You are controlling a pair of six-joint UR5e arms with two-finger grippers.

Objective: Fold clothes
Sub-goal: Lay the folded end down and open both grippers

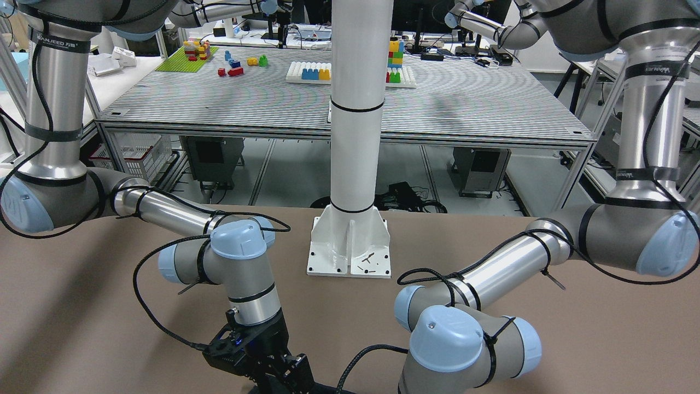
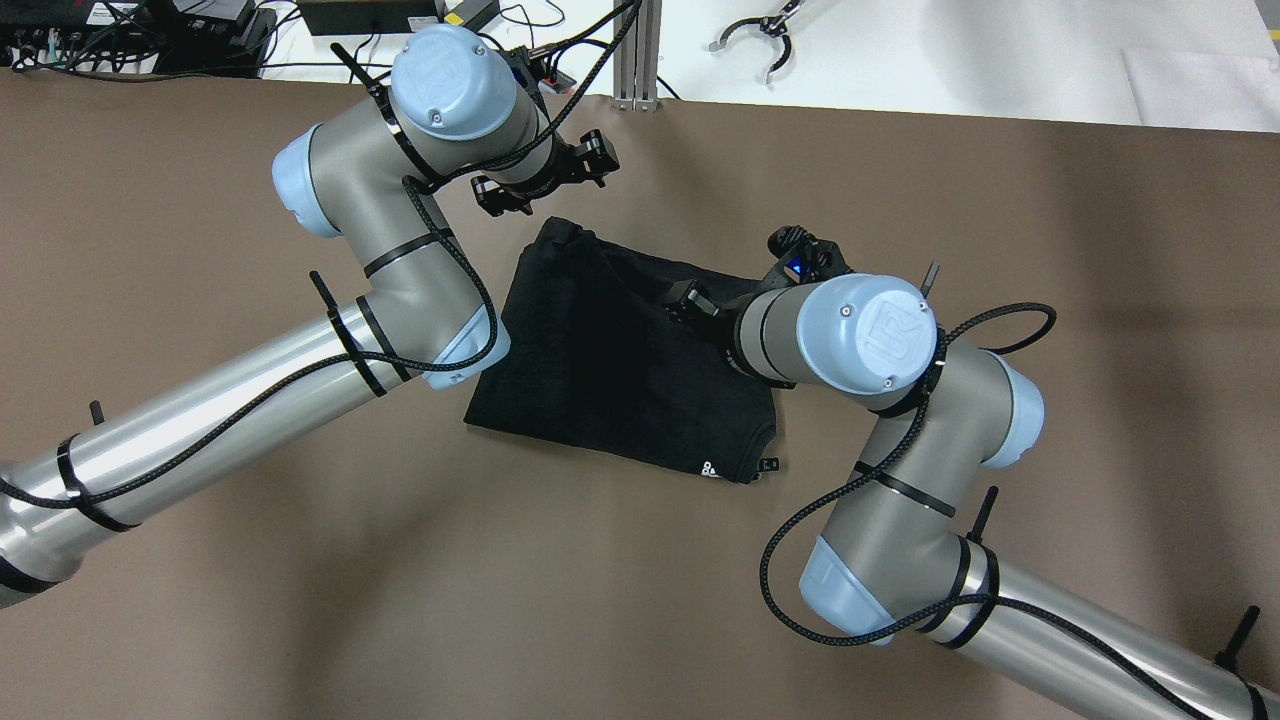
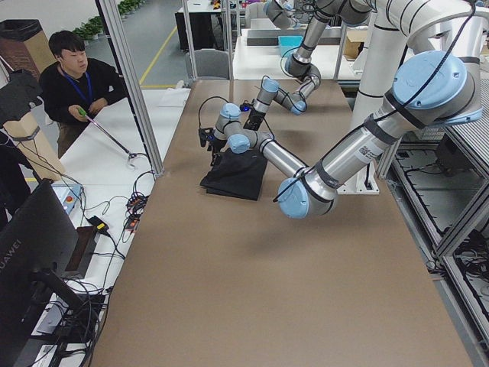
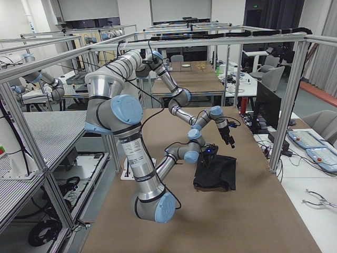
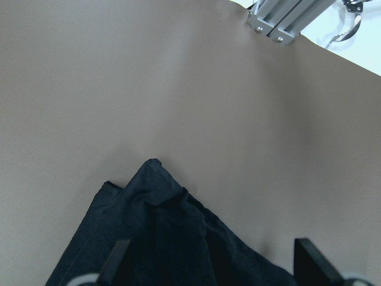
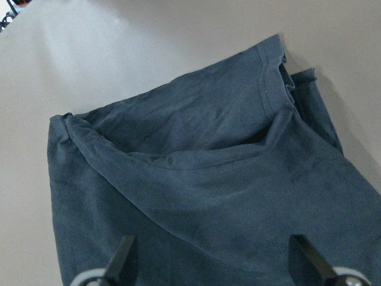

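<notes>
left tool (image 5: 212,265), right tool (image 6: 212,262): wide open, empty, above clothes (image 2: 620,370)

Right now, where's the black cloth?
Overhead view: the cloth lies in the middle of the table, its far corner by the left claw, its right side below the right claw.

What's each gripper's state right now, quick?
Left gripper: open, empty, over a corner of the black thin fabric piece.
Right gripper: open, empty, over the same fabric.
</notes>
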